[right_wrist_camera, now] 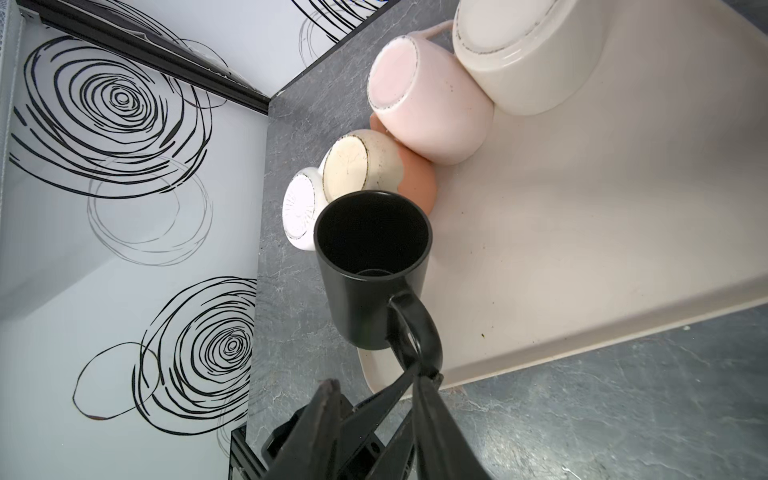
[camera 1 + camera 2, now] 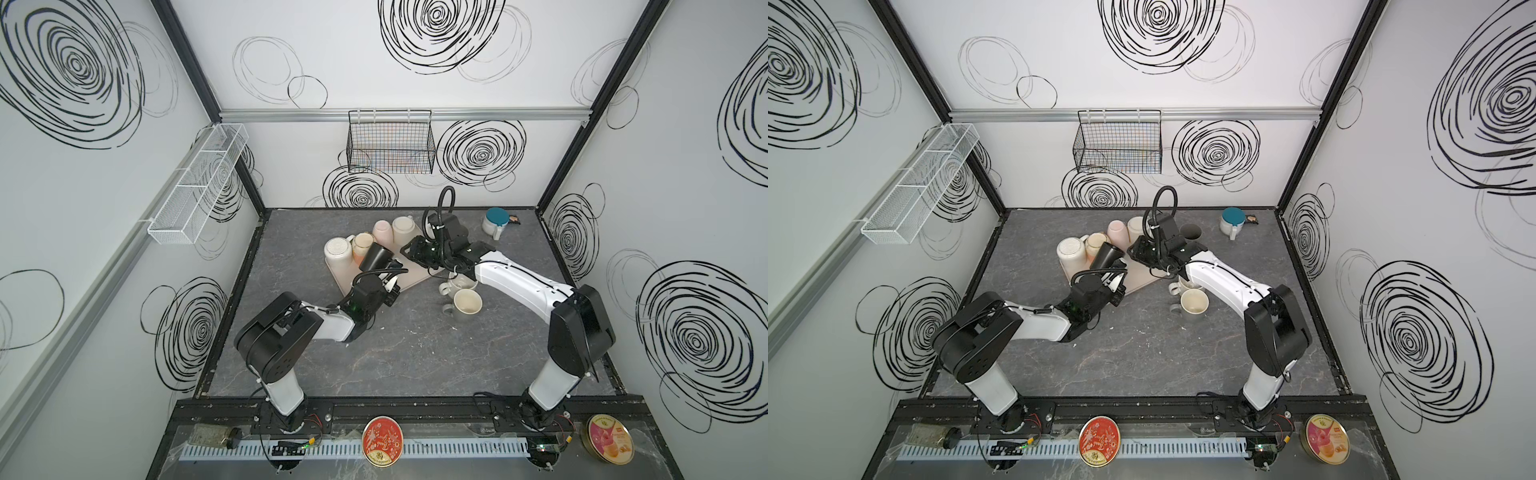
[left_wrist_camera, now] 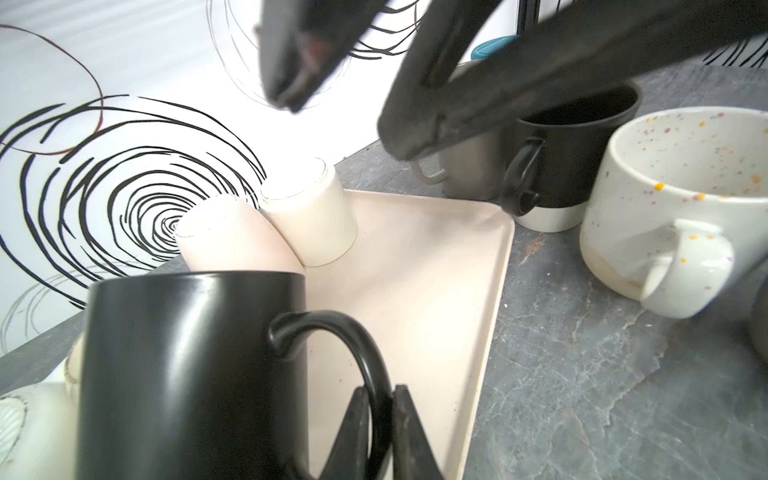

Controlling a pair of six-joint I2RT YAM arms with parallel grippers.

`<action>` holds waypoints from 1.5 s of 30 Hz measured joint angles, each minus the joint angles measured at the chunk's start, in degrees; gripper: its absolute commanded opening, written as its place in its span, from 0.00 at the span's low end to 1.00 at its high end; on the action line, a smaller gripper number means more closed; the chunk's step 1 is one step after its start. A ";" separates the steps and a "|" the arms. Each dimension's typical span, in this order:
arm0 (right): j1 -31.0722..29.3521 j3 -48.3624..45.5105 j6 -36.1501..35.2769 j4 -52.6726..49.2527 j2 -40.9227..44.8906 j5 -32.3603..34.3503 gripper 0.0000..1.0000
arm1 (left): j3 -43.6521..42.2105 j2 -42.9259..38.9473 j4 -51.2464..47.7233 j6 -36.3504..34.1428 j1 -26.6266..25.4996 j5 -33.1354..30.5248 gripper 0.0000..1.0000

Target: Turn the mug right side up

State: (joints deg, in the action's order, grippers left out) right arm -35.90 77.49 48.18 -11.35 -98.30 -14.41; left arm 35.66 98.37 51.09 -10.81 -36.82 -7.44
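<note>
The mug (image 2: 376,255) (image 2: 1106,255) is black and hangs tilted above the beige tray (image 2: 415,276). Its mouth is turned up and toward the right arm; the right wrist view looks straight into the mug (image 1: 372,249). My left gripper (image 2: 392,272) (image 3: 382,399) is shut on the mug's handle (image 3: 361,353), pinching the loop between both fingers. My right gripper (image 2: 409,249) (image 1: 376,384) hovers close beside the mug, open, with nothing between its fingers. The left wrist view shows the right gripper's fingers (image 3: 415,133) spread apart above the tray (image 3: 415,270).
Several pale mugs stand upside down at the tray's far side, among them a pink mug (image 2: 382,230) and a cream mug (image 2: 403,228). A speckled mug (image 3: 673,199), a grey mug (image 2: 467,305) and a black-and-white mug (image 2: 1191,230) stand upright on the tabletop to the right. A teal-lidded cup (image 2: 496,220) is at the back.
</note>
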 measured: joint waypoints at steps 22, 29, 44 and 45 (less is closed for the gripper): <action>6.95 -0.79 -11.50 -4.15 0.31 1.92 0.37 | 10.40 -1.88 -12.09 3.43 0.48 -0.24 0.44; 6.58 7.34 -16.33 -8.92 -11.89 0.90 0.39 | 21.16 3.06 -24.96 7.32 2.49 -1.77 0.72; 5.64 11.82 -18.27 -12.04 -21.92 -1.68 0.40 | 31.21 12.17 -42.45 12.46 7.56 3.61 0.73; 5.64 11.82 -18.25 -11.91 -22.21 -2.12 0.40 | 31.61 12.33 -42.47 12.85 7.85 4.20 0.71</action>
State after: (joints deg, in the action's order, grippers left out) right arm -30.26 89.32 29.93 -23.27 -120.51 -16.53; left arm 67.26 110.69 8.62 2.04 -28.97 -3.25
